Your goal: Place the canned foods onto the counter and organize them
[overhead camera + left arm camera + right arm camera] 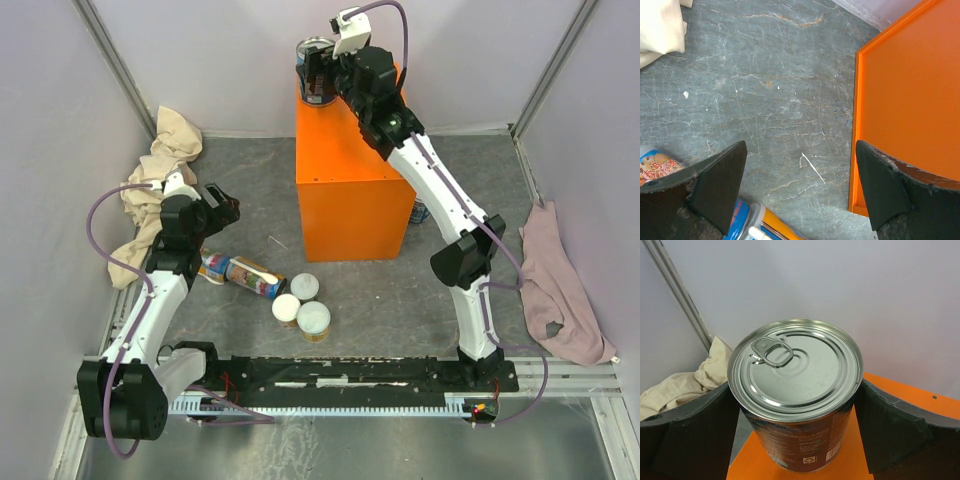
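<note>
Steel tin [795, 365] upright on orange counter [350, 210] corner, right tool [796, 405] clasping it; left tool [801, 155] spread, empty

Shiny metal-topped can [796, 367], smooth matt counter [345, 205]

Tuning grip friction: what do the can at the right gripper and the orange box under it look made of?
Can: metal, probably steel or aluminium; shiny silvery lid with stamped rings and pull tab, glossy printed label.
Orange box: smooth, even satin orange, thin raised edge lip; painted sheet metal or plastic, cannot tell which.
</note>
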Available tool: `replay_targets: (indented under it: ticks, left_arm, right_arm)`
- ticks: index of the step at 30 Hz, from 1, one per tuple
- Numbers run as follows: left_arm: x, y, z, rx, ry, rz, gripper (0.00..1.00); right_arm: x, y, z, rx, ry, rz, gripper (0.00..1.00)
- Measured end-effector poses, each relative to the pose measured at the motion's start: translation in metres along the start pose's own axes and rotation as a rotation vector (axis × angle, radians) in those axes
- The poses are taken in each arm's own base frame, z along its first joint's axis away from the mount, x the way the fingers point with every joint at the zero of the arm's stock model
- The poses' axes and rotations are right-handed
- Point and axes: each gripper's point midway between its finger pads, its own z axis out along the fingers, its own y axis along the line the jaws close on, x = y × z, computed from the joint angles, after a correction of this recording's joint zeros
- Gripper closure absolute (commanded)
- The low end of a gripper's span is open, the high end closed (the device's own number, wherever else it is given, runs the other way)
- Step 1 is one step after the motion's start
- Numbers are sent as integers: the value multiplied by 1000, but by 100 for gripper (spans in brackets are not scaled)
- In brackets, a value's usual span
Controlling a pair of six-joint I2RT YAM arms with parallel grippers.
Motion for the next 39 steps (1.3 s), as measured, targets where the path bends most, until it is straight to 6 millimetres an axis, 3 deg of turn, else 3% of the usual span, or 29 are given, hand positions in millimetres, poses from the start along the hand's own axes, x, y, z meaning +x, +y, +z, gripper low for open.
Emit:
replay_targets:
  ticks: [6, 14, 26, 39]
  left_arm:
    - [0, 0, 0, 0, 1, 0, 5]
    - [1, -1, 0, 8, 4, 0, 5]
    - [2, -3, 0, 18, 9, 0, 5]
    - [1, -6, 0, 36, 11, 0, 5]
  right_arm:
    - [2, -1, 7, -1, -12, 2, 0]
    - [23, -2, 14, 5, 30, 25, 1]
    - [24, -2, 12, 5, 37, 26, 1]
    - [25, -5, -4, 10, 78, 22, 1]
